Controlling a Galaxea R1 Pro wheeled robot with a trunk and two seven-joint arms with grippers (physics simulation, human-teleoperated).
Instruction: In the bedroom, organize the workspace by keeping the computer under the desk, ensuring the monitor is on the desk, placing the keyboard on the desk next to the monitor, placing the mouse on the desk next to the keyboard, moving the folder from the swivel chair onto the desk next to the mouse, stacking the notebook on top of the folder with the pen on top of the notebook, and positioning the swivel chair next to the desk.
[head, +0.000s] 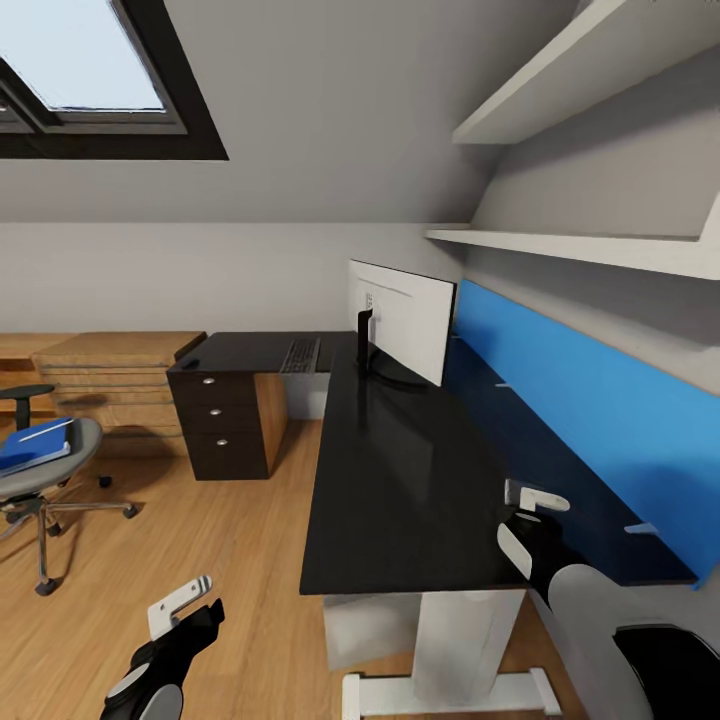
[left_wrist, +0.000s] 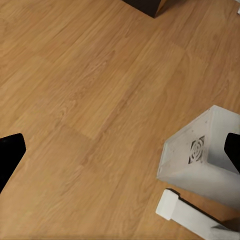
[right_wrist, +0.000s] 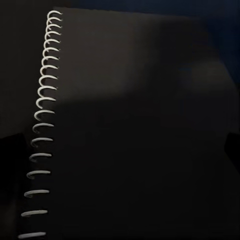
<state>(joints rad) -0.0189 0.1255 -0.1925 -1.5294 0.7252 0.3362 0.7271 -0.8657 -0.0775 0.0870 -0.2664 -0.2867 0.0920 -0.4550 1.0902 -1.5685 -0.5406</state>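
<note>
Three views to go through. Head view first: the desk (head: 400, 480) runs away from the camera along the right wall, glossy black. The monitor (head: 405, 318) stands on its far part, white back toward us, and the keyboard (head: 300, 355) lies just left of it on the far wing, above the drawer unit (head: 222, 425). Far left, the swivel chair (head: 45, 465) sits well apart from the desk with the blue folder (head: 35, 445) on its seat. The left gripper (head: 185, 608) hangs low over the wood floor (head: 240, 560); the right gripper (head: 530, 510) is over the desk's near right part. Can't tell either one's finger state from here.

Left wrist view: black fingertips (left_wrist: 10, 155) at opposite edges, spread wide, nothing between them. The white computer (left_wrist: 200, 155) stands on the floor beside a white desk foot (left_wrist: 185, 212).

Right wrist view: dark, with the notebook (right_wrist: 135, 130) close under the camera, its wire spiral (right_wrist: 42, 120) showing. Finger state unclear.
</note>
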